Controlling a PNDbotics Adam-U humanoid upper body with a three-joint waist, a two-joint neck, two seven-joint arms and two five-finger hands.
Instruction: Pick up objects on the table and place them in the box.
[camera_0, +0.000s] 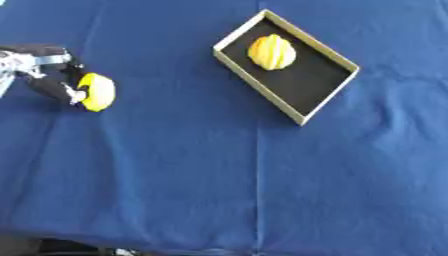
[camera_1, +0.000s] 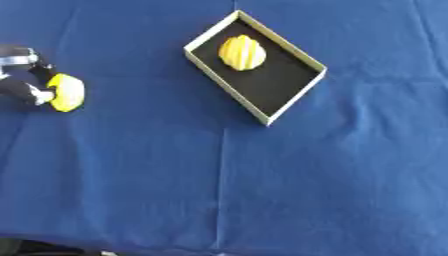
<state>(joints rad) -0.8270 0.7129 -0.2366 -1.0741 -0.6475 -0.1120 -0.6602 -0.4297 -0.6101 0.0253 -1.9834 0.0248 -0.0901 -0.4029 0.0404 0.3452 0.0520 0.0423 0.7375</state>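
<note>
Box (camera_0: 331, 54) sits tilted near the top middle of the blue desk (camera_0: 219, 175), one yellow ridged object (camera_0: 272, 51) already inside; left hand (camera_0: 54, 82) curls round a yellow lemon-like object (camera_0: 97, 91) at the left edge; grasp underway; next, lift and carry rightward to the box.

Cloth (camera_0: 219, 175): deep blue, plain, faint lighter crease lines. Box (camera_0: 260, 90): tan walls, black floor inside. Croissant in box (camera_0: 272, 51): yellow-orange, paler yellow ribs running crosswise. Fruit at left (camera_0: 97, 91): bright plain yellow, no pattern visible. Left hand (camera_0: 58, 85): black fingers, one small white spot against the yellow fruit; silver-grey parts further up the arm.
</note>
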